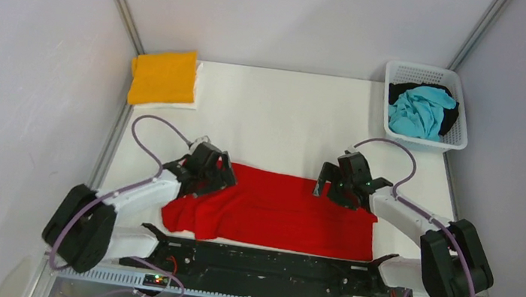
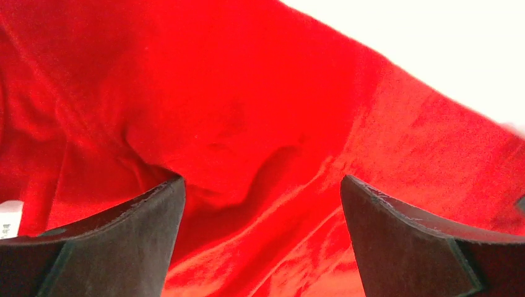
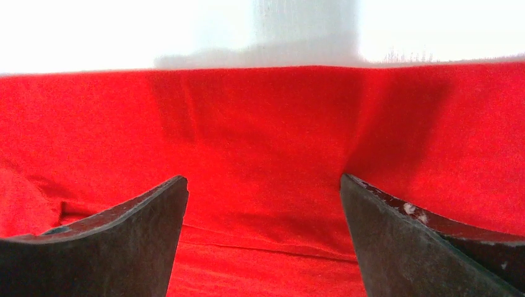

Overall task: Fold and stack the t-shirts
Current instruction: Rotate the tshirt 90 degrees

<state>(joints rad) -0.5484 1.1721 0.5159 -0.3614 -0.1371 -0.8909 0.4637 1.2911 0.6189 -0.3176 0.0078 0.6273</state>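
Note:
A bright red t-shirt lies folded lengthwise across the near part of the table, its left end rumpled. My left gripper is open over its far left corner; the left wrist view shows wrinkled red cloth between the spread fingers and a white label at the left edge. My right gripper is open over the far right edge; red cloth fills the right wrist view. A folded orange-yellow shirt lies on a white one at the far left. Turquoise and black shirts lie in the basket.
The white lattice basket stands at the far right corner. Grey walls and metal posts close in the white table. A black rail runs along the near edge between the arm bases.

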